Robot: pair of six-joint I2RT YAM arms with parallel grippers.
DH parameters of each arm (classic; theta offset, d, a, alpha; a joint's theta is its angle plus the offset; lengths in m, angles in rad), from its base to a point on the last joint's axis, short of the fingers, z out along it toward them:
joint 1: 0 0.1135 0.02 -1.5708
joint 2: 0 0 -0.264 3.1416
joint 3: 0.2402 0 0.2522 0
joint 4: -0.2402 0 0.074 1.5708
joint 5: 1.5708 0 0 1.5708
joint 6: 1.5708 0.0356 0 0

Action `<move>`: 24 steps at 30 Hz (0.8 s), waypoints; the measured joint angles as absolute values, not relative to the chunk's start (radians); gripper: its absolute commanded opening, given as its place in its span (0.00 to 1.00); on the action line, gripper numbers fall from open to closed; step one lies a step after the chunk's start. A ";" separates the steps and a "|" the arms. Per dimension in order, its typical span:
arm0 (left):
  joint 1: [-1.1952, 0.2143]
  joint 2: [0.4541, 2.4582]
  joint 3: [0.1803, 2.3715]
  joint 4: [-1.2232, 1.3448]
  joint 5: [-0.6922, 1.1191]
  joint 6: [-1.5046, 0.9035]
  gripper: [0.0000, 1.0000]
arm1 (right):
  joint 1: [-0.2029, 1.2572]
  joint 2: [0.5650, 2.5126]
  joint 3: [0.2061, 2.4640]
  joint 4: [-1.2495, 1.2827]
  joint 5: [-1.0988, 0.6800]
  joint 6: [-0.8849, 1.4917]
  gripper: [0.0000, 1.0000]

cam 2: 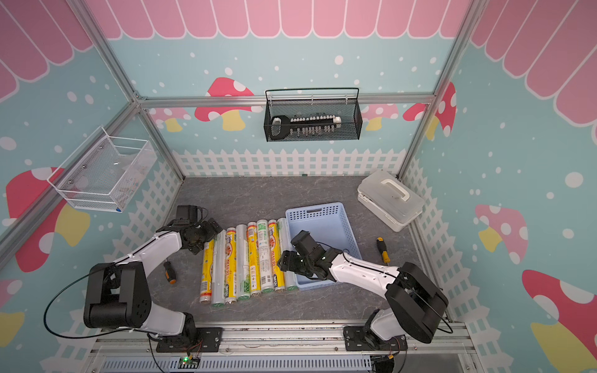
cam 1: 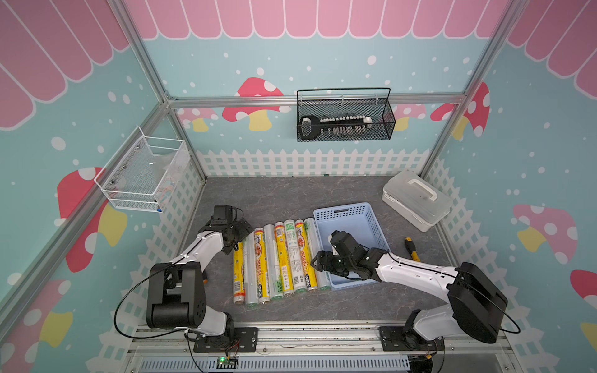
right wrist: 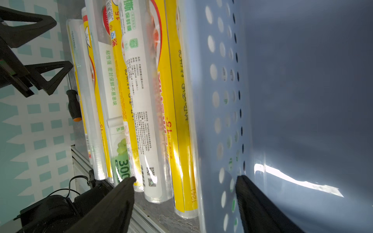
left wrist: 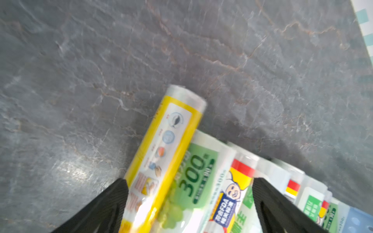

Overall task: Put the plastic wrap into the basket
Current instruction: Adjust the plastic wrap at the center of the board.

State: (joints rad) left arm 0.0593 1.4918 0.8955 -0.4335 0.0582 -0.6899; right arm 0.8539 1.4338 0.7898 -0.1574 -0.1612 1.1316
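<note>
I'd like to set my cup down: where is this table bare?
Bare: the grey top between the back fence and the rolls and blue basket, and the front strip before the rail. Crowded: rolls packed against the basket.

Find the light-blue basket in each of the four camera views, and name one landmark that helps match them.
In a top view: the light-blue basket sits just right of centre, lower half.
In a top view: near the middle, lower half.
Left wrist: only a perforated corner shows, at the picture's edge.
Right wrist: its perforated wall and inside fill about half the picture.
Landmark: the row of plastic wrap rolls along its wall.
</note>
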 measured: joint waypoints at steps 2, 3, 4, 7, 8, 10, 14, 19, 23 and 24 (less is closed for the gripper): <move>0.057 1.492 0.918 -0.450 0.027 -0.677 0.99 | 0.860 1.429 0.794 -0.163 -0.134 1.138 0.83; 0.056 1.492 0.926 -0.459 0.013 -0.673 0.99 | 0.864 1.422 0.795 -0.171 -0.112 1.138 0.84; 0.056 1.492 0.931 -0.467 0.003 -0.670 0.99 | 0.864 1.409 0.797 -0.190 -0.087 1.131 0.84; 0.056 1.492 0.933 -0.490 -0.008 -0.665 0.99 | 0.861 1.356 0.816 -0.283 -0.003 1.079 0.87; 0.056 1.491 0.933 -0.496 -0.007 -0.664 0.99 | 0.856 1.333 0.825 -0.311 0.021 1.050 0.87; 0.049 1.485 0.933 -0.513 -0.008 -0.660 0.99 | 0.836 1.279 0.846 -0.370 0.068 0.977 0.87; -0.013 1.428 0.951 -0.566 -0.027 -0.657 0.99 | 0.715 1.182 0.869 -0.445 0.084 0.799 0.86; -0.270 1.322 1.036 -0.582 -0.079 -0.665 0.97 | 0.482 1.196 0.912 -0.551 0.002 0.571 0.89; -0.505 1.340 1.108 -0.568 -0.109 -0.675 0.94 | 0.428 1.245 0.989 -0.669 0.112 0.451 0.93; -0.559 1.357 1.120 -0.566 -0.115 -0.678 0.93 | 0.408 1.243 0.999 -0.686 0.144 0.424 0.95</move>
